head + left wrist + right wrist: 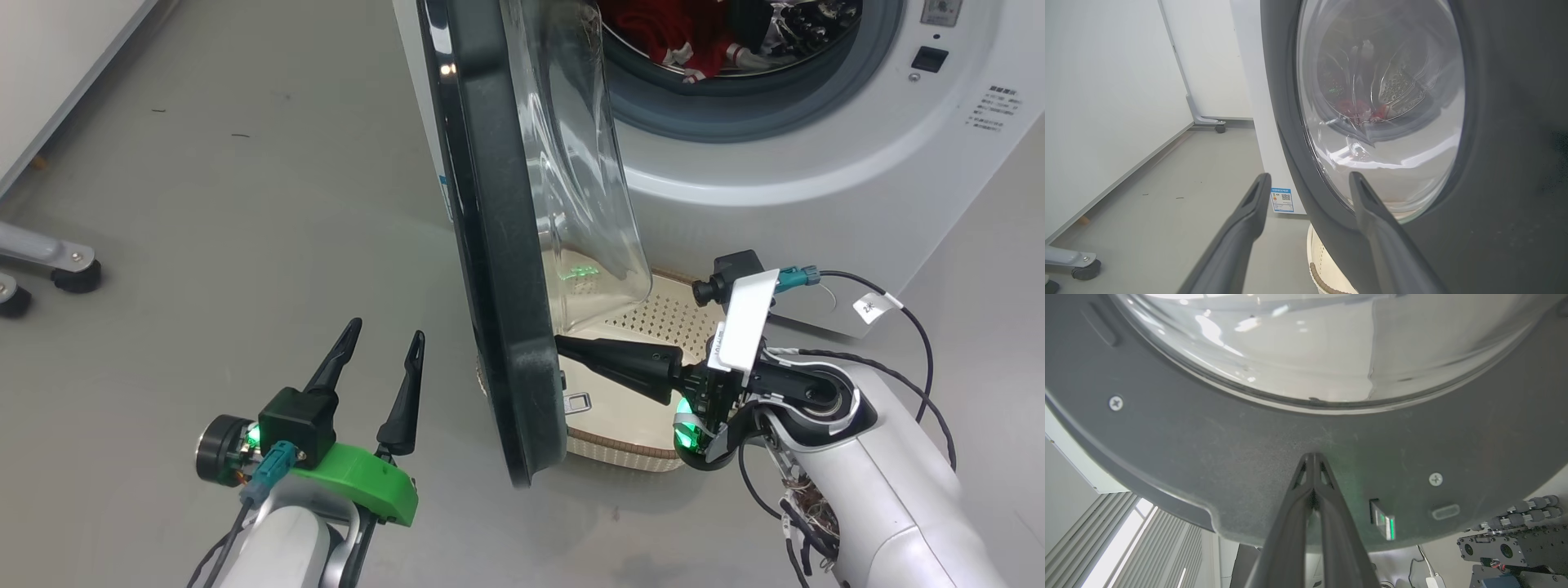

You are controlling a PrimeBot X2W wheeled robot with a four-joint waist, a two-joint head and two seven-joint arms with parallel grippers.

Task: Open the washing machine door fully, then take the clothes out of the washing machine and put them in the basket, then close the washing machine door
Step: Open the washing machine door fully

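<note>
**Right gripper (563, 345) nosing the door from the inside, door maybe half open**

Big stuff first. The washing machine (775, 188) sits at the top right of the head view. The washing machine door (490, 245) sticks out from it nearly edge-on to the camera, so I'd call it partly open, not fully. The basket (629, 445) is on the floor right in front of the machine, on the inner side of the door and tucked partly under it. The clothes (653, 33) are a red heap inside the drum, untouched.

The right gripper's fingers are pressed together with nothing between them. Their tip is touching the dark grey inner face low on the door, below the glass bowl.

The left gripper (387, 331) is spread wide and empty on the outer side, close to the rim but not touching.

So the door lies to the left of the right fingertip, and the right arm is the one in contact. My guess is the next move is the right gripper backing off to the right and opening, and the left gripper looks to be in the swing path.
</note>
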